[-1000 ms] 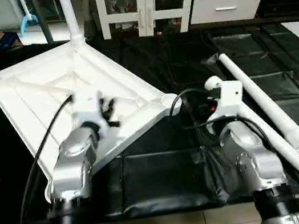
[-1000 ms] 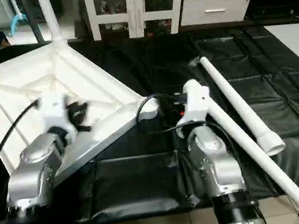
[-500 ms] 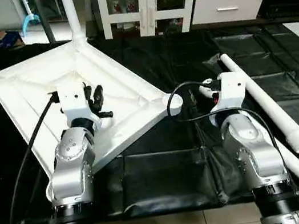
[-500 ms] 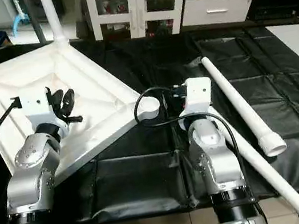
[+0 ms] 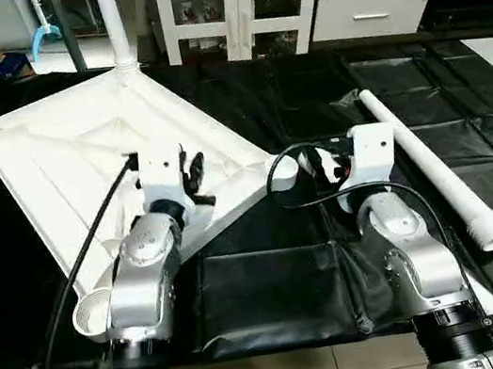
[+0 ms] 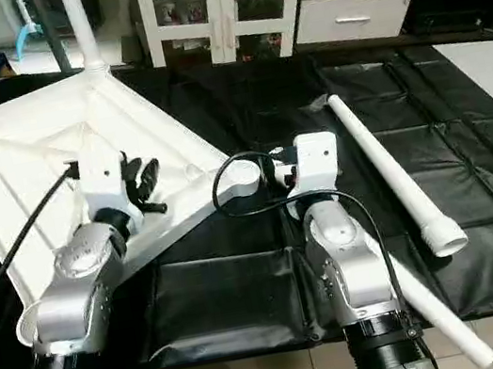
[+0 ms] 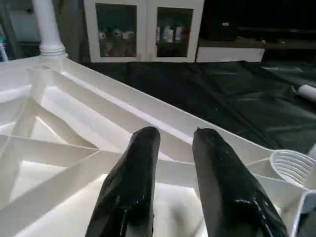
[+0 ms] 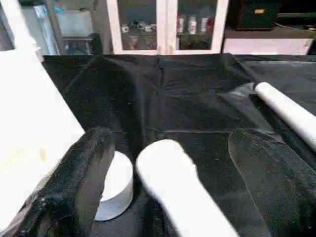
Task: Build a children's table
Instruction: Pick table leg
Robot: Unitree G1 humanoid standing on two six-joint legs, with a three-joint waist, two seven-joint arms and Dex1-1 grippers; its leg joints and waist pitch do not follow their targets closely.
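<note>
- The tabletop [image 5: 81, 166] is smooth white plastic, faintly shiny.
- The loose leg [image 5: 425, 167] is smooth white tube.
- The desk cover [image 5: 308, 97] is creased, glossy black sheet.
- The left fingers [image 7: 133, 192] are glossy black.

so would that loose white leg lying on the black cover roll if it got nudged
Probably: the loose leg is a smooth round tube lying flat on the black cover. Its flared end suggests it would curve, not run straight. It looks stiff and likely light.

I see the upturned tabletop [image 5: 79, 157] lying on the left of the work surface [image 5: 291, 110], two legs [image 5: 115, 21] standing in its far sockets. Two loose legs [image 5: 434, 166] lie on the right, cabinets [image 5: 233, 0] behind.
</note>
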